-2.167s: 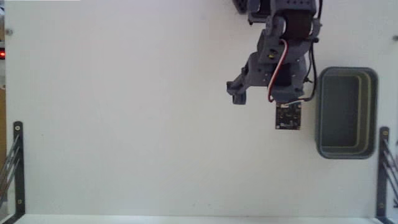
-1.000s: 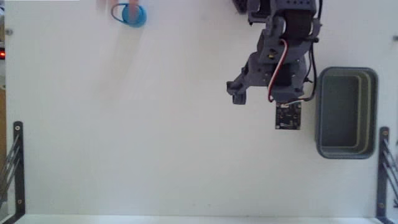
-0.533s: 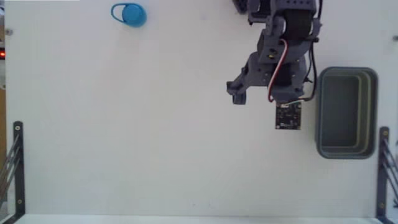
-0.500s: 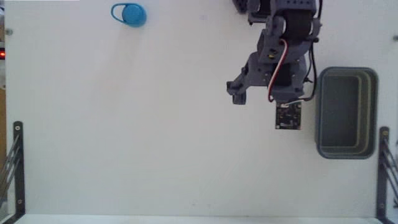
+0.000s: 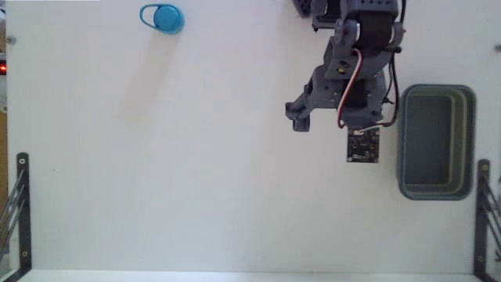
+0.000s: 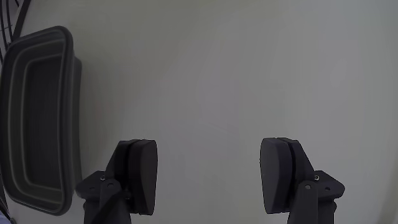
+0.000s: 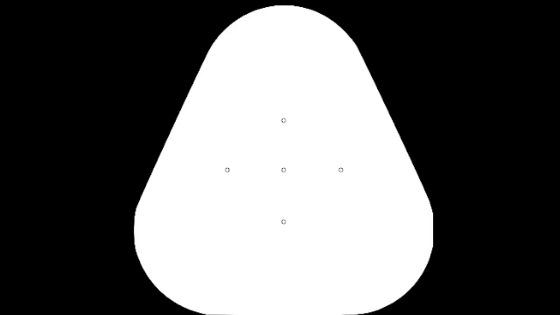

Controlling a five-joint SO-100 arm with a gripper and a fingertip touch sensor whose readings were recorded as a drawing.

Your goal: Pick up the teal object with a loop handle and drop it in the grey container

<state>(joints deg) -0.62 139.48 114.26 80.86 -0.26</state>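
Note:
The teal object with a loop handle [image 5: 163, 17] lies at the top left of the white table in the fixed view, its loop pointing left. It does not show in the wrist view. The grey container [image 5: 436, 89] stands empty at the right side, and its rim [image 6: 72, 112] fills the left edge of the wrist view. My gripper [image 5: 333, 117] hangs just left of the container and far right of the teal object. In the wrist view the gripper [image 6: 208, 177] is open, its two dark fingers wide apart over bare table with nothing between them.
Black metal brackets stand at the lower left [image 5: 22, 205] and lower right [image 5: 481, 211] table edges. The arm's base [image 5: 352, 12] sits at the top edge. A small red light [image 5: 3, 69] glows at the left border.
The teal object appeared at the top left, set down about a second ago by a hand that has since left. The arm and container have not moved.

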